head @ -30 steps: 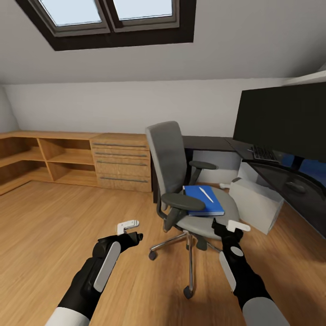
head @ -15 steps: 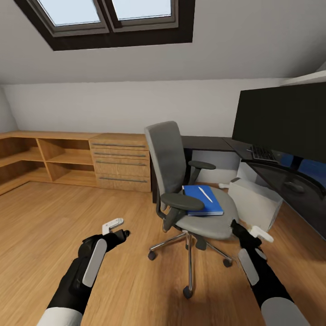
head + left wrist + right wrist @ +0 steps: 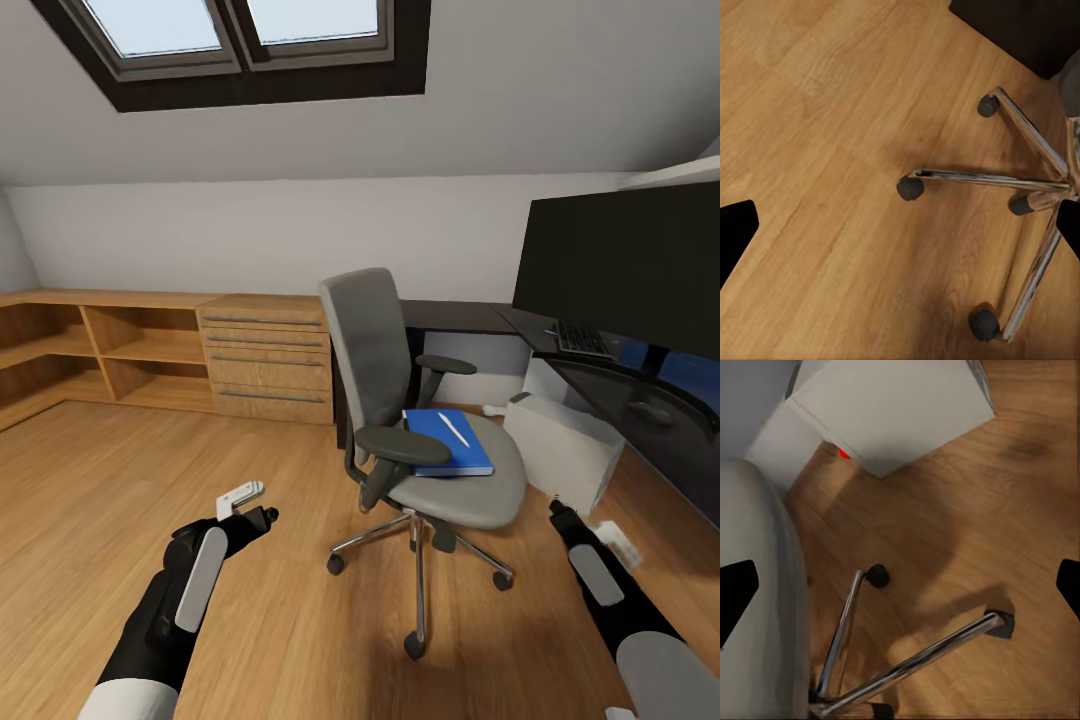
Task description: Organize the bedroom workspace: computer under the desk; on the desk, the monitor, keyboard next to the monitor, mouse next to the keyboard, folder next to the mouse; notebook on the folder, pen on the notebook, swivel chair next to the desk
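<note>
both grippers hang low over the floor, left gripper [image 3: 245, 497] and right gripper [image 3: 610, 540], fingers spread wide and empty. just beyond, the swivel chair [image 3: 420, 400] carries the blue folder [image 3: 450, 445] with the pen [image 3: 455, 430] on top, so that stack is not yet moved. right and farther, the computer [image 3: 565, 445] sits under the table [image 3: 470, 318], which holds the monitor [image 3: 620, 270] and keyboard [image 3: 583, 340].

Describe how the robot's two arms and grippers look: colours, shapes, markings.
Both arms are glossy black with a long, rounded light-grey panel along the forearm and pale grey-white segments nearest the body. The left gripper has a black wrist block and flat white fingers. The right gripper has the same black wrist and whitish fingers. No cables or lettering are visible.
</note>
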{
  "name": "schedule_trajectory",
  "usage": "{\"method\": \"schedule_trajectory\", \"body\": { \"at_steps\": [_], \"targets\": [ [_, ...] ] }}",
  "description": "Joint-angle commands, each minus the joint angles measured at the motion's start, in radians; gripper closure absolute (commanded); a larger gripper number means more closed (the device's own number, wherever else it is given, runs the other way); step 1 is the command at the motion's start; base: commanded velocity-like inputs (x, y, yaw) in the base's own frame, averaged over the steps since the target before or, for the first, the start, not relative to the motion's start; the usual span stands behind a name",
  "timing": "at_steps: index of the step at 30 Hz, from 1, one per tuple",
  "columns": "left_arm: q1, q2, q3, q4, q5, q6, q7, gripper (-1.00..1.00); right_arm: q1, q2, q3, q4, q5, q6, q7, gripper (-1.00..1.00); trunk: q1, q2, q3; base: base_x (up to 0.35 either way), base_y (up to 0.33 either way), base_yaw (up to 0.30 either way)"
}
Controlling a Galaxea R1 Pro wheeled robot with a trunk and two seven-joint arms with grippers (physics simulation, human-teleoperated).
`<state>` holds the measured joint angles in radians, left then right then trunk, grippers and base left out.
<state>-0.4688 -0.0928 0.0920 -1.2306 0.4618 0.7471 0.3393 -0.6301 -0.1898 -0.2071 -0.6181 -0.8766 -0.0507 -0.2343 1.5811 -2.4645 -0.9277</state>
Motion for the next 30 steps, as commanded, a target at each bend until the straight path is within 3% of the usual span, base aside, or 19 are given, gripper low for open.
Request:
{"method": "schedule_trajectory", "body": {
  "at_steps": [1,2,5,21,30],
  "targets": [
    [-0.001,-0.001,0.001,-0.001,0.010,0.003,0.008,-1.00,-0.005,-0.001,0.003,0.017,-0.032,-0.006,0.004,-1.00,0.000,0.000,-0.001,0.000,0.000,0.000],
    [-0.001,-0.002,-0.001,-0.001,0.010,0.003,0.007,-1.00,-0.011,-0.001,0.007,0.033,-0.052,-0.009,0.024,-1.00,0.000,0.000,-0.001,0.000,0.000,0.000],
    [-0.001,-0.003,-0.002,0.000,0.009,0.003,0.006,-1.00,-0.013,-0.001,0.008,0.037,-0.060,-0.010,0.036,-1.00,0.000,0.000,-0.001,0.000,0.000,0.000],
    [-0.001,-0.006,-0.005,0.003,0.009,0.003,0.004,-1.00,-0.014,0.000,0.003,0.033,-0.069,-0.010,0.043,-1.00,0.000,0.000,-0.001,0.000,0.000,0.000],
    [-0.001,-0.007,-0.006,0.004,0.009,0.002,0.003,-1.00,-0.014,-0.002,0.003,0.035,-0.070,-0.008,0.043,-1.00,0.000,0.000,-0.001,0.220,-0.002,0.000]
  ]
}}
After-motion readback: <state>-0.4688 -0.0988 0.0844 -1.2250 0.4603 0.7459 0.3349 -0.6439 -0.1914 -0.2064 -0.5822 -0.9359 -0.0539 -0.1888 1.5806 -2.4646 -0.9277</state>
